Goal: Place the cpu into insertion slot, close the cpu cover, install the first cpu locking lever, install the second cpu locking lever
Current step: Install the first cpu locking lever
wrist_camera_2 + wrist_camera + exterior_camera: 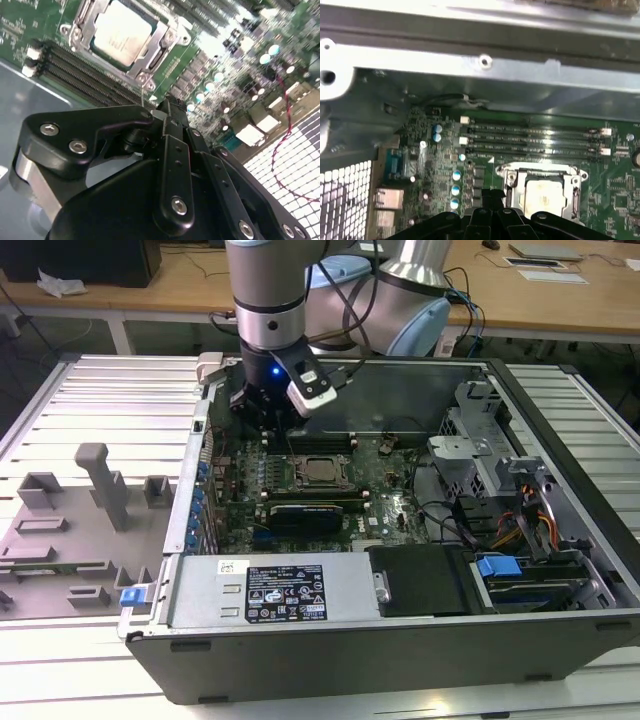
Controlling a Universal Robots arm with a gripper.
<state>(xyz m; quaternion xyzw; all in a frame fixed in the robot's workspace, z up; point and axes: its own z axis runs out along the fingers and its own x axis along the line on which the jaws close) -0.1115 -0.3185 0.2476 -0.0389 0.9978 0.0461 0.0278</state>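
1. Arm (268, 300): reaches down into the open computer case (420, 645), its wrist over the far part of the green board (620, 200).
2. Gripper (170, 106): in both wrist views the two fingers look drawn together at the tips, with nothing visible between them. It hangs just above the board and holds nothing.
3. Cpu (122, 32): lies flat in the insertion slot (507, 177), pale metal top upward.
4. Cpu cover (165, 36): the silver frame appears to lie down around the chip, the top showing through its cut-out. Whether either locking lever is latched cannot be told.
5. Governing relation: the fingertips stand just off one corner of the socket, near it but not touching. In the exterior view the socket lies toward the exterior view's right of the gripper and somewhat nearer the camera.
6. Axis: the socket is close to square, with no marked long axis. Its edges run parallel to the memory slots (535, 137), which lie just beside it on the side toward the case's far wall.
7. Judgement: seating looks done and the cover looks lowered.
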